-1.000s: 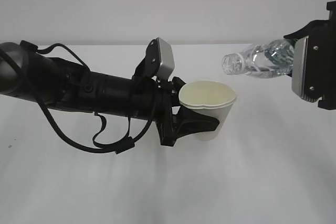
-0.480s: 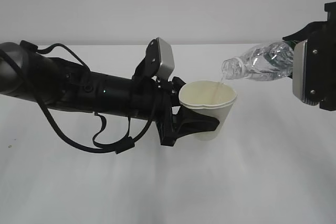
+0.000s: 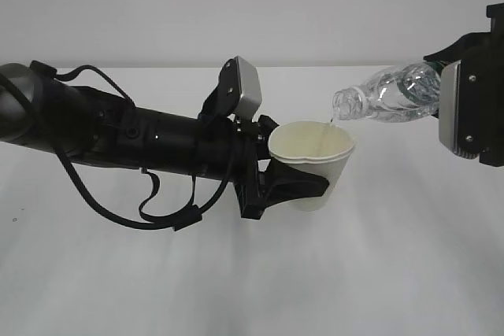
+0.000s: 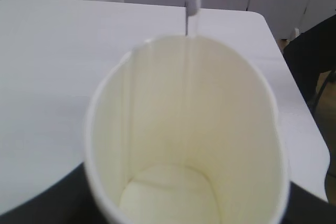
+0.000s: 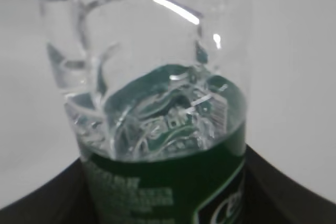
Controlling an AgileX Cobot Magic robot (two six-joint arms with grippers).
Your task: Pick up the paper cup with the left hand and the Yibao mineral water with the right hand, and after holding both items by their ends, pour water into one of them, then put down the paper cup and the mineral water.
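Observation:
My left gripper [image 3: 303, 186] is shut on the white paper cup [image 3: 313, 164] and holds it upright above the table, its rim squeezed slightly out of round. In the left wrist view the cup [image 4: 184, 145] fills the frame, with a thin stream of water [image 4: 191, 9] falling over its far rim. My right gripper, at the right edge of the exterior view, is shut on the Yibao mineral water [image 3: 390, 92]. The bottle is tilted, its open mouth just above the cup's right rim. In the right wrist view the bottle [image 5: 152, 93] shows its green label and the water inside.
The white table [image 3: 252, 273] lies under both arms, with its far edge against a pale wall. In the left wrist view the table's right edge [image 4: 294, 103] and dark furniture beyond it show.
The bottle has tipped further and moved slightly toward the cup. Water now runs from its mouth into the cup. The left arm and cup have stayed still.

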